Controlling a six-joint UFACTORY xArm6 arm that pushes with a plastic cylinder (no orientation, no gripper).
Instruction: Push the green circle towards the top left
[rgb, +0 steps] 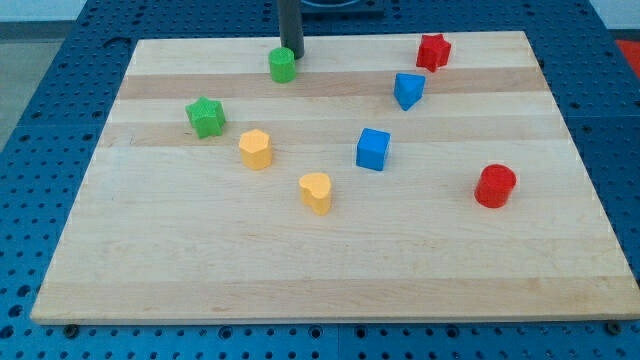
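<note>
The green circle (283, 65) is a short green cylinder near the top edge of the wooden board, left of centre. My tip (291, 57) comes down from the view's top and stands just behind and to the right of the green circle, touching it or nearly so. A green star (206, 117) lies lower left of the circle, well apart from it.
On the wooden board (330, 290): a yellow hexagon (256, 149), a yellow heart (316, 192), a blue cube (373, 149), a blue block (408, 90), a red star (433, 51) at top right, and a red cylinder (495, 186) at right. Blue perforated table surrounds the board.
</note>
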